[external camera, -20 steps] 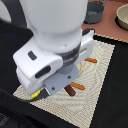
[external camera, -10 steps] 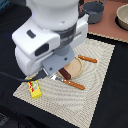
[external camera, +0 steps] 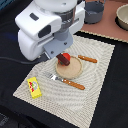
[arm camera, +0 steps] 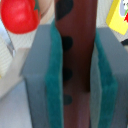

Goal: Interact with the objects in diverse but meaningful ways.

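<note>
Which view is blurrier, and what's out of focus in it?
Wrist view: much blurrier, the sausage between the gripper pads, the red fruit and yellow box all soft. Exterior view: only mildly soft, evenly lit, no glare on the plate.

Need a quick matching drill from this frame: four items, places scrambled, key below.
Items
1. brown sausage
2. yellow box
3. fork
4. round tan plate

Places
A. middle of the woven mat, under the arm
B. between the pads of the end effector
C. lying beside the plate on its near side
D. near the mat's corner at the exterior view's left

Pairs: 1-B, 2-D, 3-C, 4-A
</note>
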